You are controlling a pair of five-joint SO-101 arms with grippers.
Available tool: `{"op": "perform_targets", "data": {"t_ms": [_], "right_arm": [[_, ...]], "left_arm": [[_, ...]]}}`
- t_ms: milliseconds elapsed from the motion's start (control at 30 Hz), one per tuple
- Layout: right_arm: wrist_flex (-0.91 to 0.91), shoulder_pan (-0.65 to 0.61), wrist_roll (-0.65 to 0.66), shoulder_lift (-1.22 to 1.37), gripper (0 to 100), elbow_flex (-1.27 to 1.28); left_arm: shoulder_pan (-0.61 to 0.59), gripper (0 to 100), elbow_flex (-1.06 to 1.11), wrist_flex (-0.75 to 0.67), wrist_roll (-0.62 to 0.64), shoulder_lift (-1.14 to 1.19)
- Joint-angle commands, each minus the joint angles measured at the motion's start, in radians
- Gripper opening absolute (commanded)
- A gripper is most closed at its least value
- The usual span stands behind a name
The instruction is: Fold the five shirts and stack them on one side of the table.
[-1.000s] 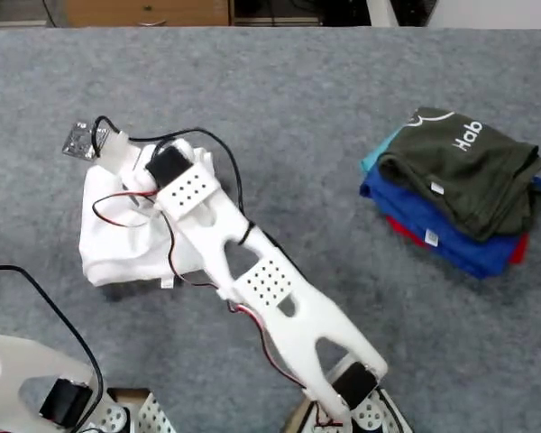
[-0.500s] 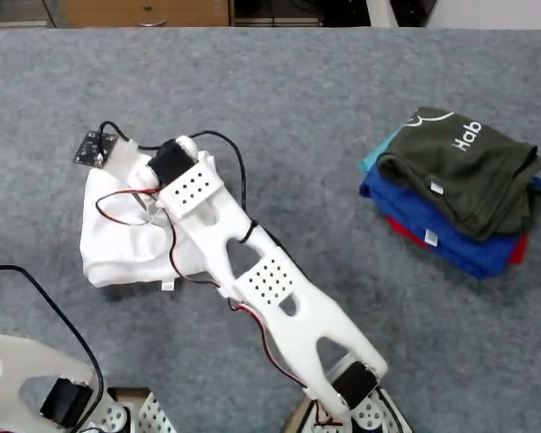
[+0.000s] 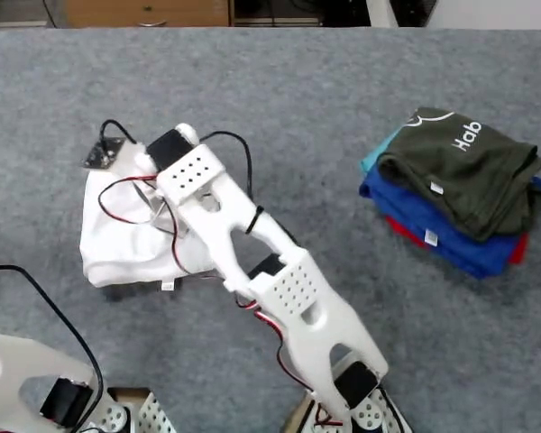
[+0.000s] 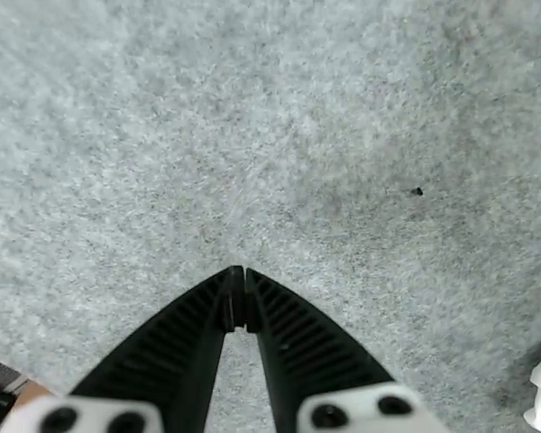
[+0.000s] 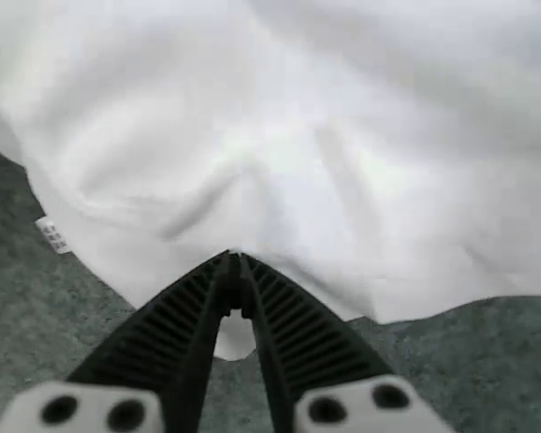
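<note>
White shirt [image 3: 117,244] at 9 o'clock sits bunched; your right gripper [image 5: 233,261] over it, tips pressed together, probably pinching nothing. Pull now: fold may slump.

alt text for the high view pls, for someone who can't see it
The right arm stretches from the near table edge diagonally over a rumpled white shirt on the grey table. Across the table from it lies a stack of folded shirts, dark green on top, then blue and red, with a teal edge showing.
</note>
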Motion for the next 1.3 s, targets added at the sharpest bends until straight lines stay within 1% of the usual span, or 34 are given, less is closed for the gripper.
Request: {"op": "perform_targets", "data": {"t_ms": [0, 100, 233, 333, 667, 833, 1033, 1133, 1267], "right_arm": [[-0.015, 0.035, 0.012, -0.113, 0.4, -0.007], [-0.075, 0.03, 0.009, -0.11, 0.4, -0.07], [-0.207, -0.001, 0.005, -0.068, 0.4, -0.082], [-0.273, -0.015, 0.005, -0.015, 0.4, -0.085], [-0.341, -0.024, 0.003, 0.005, 0.4, -0.081], [-0.288, -0.019, 0.003, 0.047, 0.4, -0.085], [-0.107, -0.018, 0.009, 0.077, 0.4, -0.087], [0.012, -0.019, 0.011, 0.077, 0.4, -0.147], [0.021, -0.004, 0.003, 0.051, 0.4, -0.166]], "left_arm": [[0.002, 2, -0.048, 0.008, -0.006, -0.064], [0.003, 2, -0.044, 0.008, -0.003, -0.064], [-0.005, 2, -0.041, 0.008, -0.003, -0.064], [-0.008, 2, -0.041, 0.008, -0.003, -0.064], [-0.009, 2, -0.04, 0.009, -0.003, -0.064], [-0.009, 2, -0.04, 0.009, -0.003, -0.062], [-0.009, 2, -0.04, 0.009, -0.005, -0.058], [-0.009, 2, -0.04, 0.009, -0.005, -0.056], [-0.009, 2, -0.04, 0.009, -0.005, -0.056]]}}
